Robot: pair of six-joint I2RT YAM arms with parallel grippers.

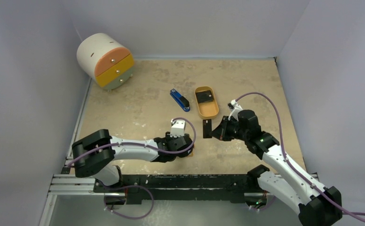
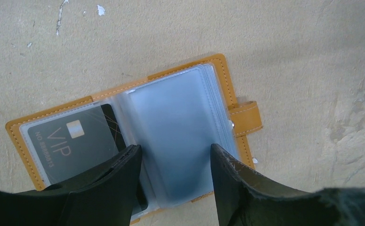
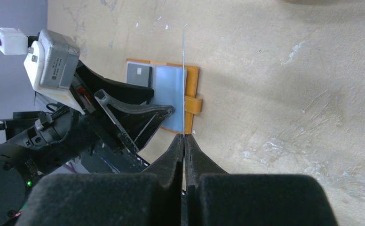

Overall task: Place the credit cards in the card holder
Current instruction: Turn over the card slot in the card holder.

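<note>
Now, nearest the arm bases, the card holder point(image 2: 218, 66) is lying open and flat on the tabletop point(image 2: 289, 47). Its orange leather-like cover is facing down, a stack of clear plastic sleeves is facing up, and its snap tab is sticking out at one side. The left tool point(image 2: 176, 153) is hanging over those sleeves with its jaws spread and nothing between them; whether it is actually pressing on the plastic I cannot tell. A dark grey VIP card point(image 2: 72, 141) is already sitting in the sleeve on the holder's other leaf. The sleeves are looking soft and floppy, so a pocket mouth is probably needing to be pinned or held apart.

Just past the holder's tab side, the right tool point(image 3: 184, 137) is clenching a credit card point(image 1: 208, 128) by one end, tilted, with its broad face showing from above. That card is looking thin, stiff, light and slick. Gripping one end is leaving most of it free to slide in, though it could be pivoting between the pads.

Farther from the holder, an oval orange tray point(image 1: 209, 110) is carrying another dark card point(image 1: 205, 96).
</note>
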